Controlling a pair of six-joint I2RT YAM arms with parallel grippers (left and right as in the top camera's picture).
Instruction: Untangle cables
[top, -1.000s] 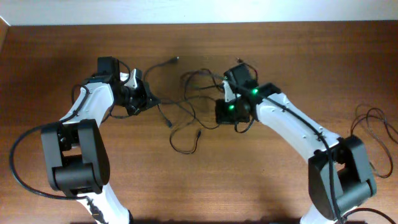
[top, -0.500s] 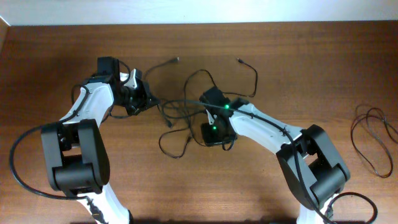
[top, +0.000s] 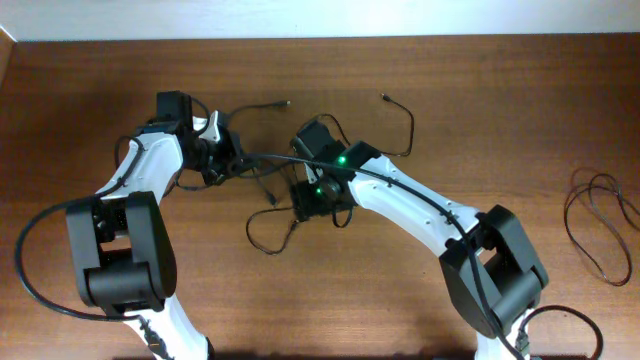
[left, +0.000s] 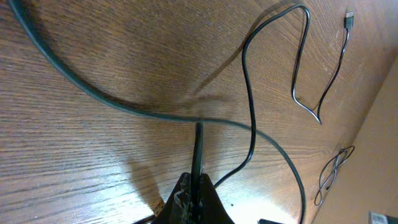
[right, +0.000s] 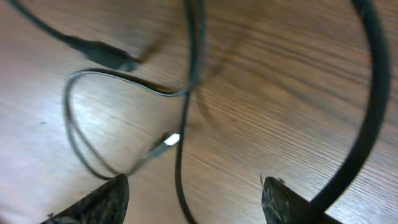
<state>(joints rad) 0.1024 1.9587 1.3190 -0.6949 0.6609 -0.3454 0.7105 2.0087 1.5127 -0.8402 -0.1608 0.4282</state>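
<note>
Right, closest in: my right gripper (right: 193, 190) hangs over the table (right: 280, 74) with its fingers spread wide and nothing clamped. One strand of the cables (right: 186, 81) runs between them toward 6 o'clock, and a small plug (right: 106, 57) lies at 10 o'clock. The risk here is that closing now could catch two crossed strands at once and tighten the knot. Across at 9 o'clock, my left gripper (left: 194, 190) is pinched together on a single strand. If I drag hard against that anchor, the strand may slip out or a plug could snag in the tangle. Further off at 1 o'clock a loose loop (top: 405, 120) trails away, and a sweeping arm could hook it. Far out at 3 o'clock, a separate coil (top: 595, 225) sits well apart.
</note>
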